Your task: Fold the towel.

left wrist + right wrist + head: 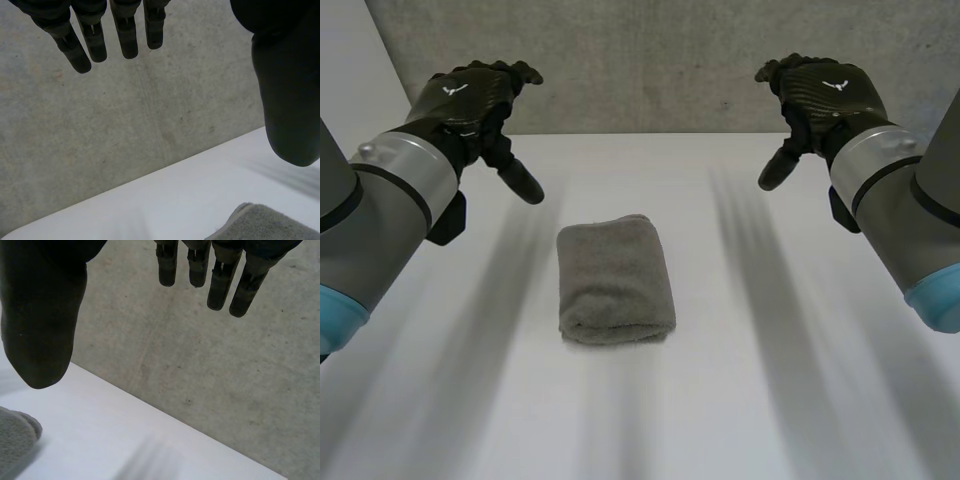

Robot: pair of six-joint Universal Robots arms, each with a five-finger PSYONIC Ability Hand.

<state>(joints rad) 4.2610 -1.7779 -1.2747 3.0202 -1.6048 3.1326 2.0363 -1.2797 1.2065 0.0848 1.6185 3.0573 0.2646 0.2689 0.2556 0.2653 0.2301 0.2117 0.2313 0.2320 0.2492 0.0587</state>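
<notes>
The grey towel (615,280) lies as a compact folded bundle in the middle of the table (790,390), so the folding looks done. Beyond it, the left hand (470,100) and the right hand (825,95) hang well clear, fingers straight and apart, holding nothing.

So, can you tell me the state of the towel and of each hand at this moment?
towel: folded into a compact bundle, lying flat on the table, touched by neither hand.
left hand: open, holding nothing, raised above the table, apart from the towel.
right hand: open, holding nothing, raised above the table, apart from the towel.
</notes>
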